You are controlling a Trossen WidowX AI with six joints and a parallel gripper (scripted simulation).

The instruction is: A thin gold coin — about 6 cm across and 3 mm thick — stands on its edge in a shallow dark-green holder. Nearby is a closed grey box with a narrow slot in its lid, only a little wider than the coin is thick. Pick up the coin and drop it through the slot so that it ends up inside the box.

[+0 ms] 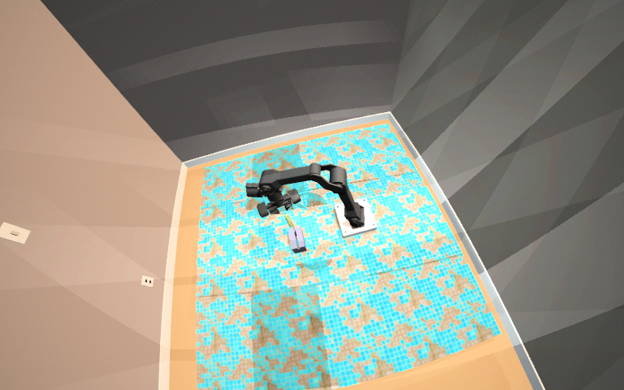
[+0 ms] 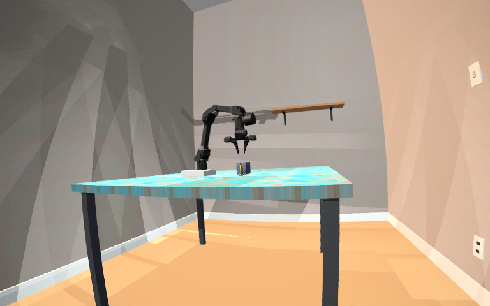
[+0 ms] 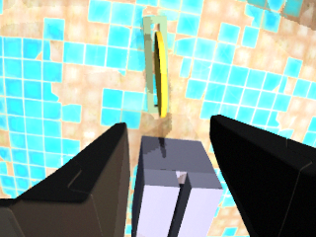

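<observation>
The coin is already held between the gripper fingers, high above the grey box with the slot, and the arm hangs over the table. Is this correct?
Not quite. The coin is not held: it stands on edge in its holder on the table, beside the grey box. The wrist view shows nothing between the fingers of the gripper. The gripper does hang high above the box.

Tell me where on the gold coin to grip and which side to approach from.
Grip the gold coin by its exposed upper rim, fingers on its two flat faces, coming straight down. It stands on edge in the green holder, which hides its lower part. The pincer, partly open and empty, hangs above the grey box beside it.
</observation>
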